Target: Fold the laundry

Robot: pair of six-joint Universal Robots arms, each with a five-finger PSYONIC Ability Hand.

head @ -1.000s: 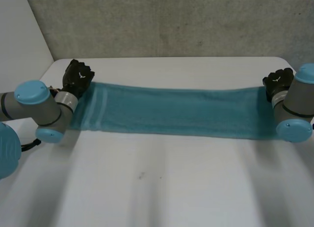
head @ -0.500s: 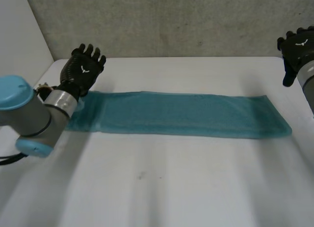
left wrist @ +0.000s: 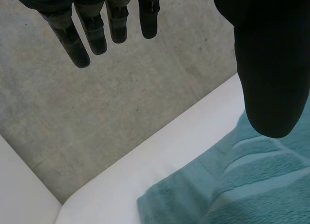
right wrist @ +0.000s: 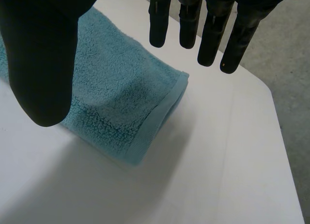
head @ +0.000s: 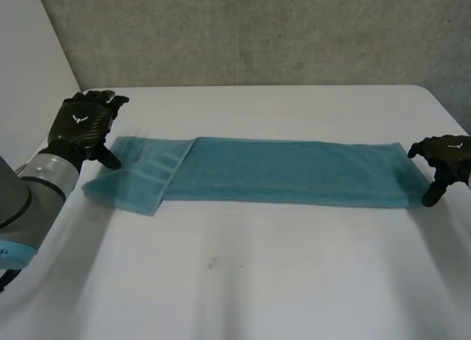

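Soft, even light covers the white table [head: 243, 281], which reads bright and matt. Near the fingertips of the right hand [right wrist: 43, 54], the teal towel [right wrist: 121, 103] casts 1 faint, soft-edged shadow at its folded end (on the thumb side). The grey wall [left wrist: 97, 112] beyond the left hand [left wrist: 269, 64] is evenly lit; both hands show near-black.
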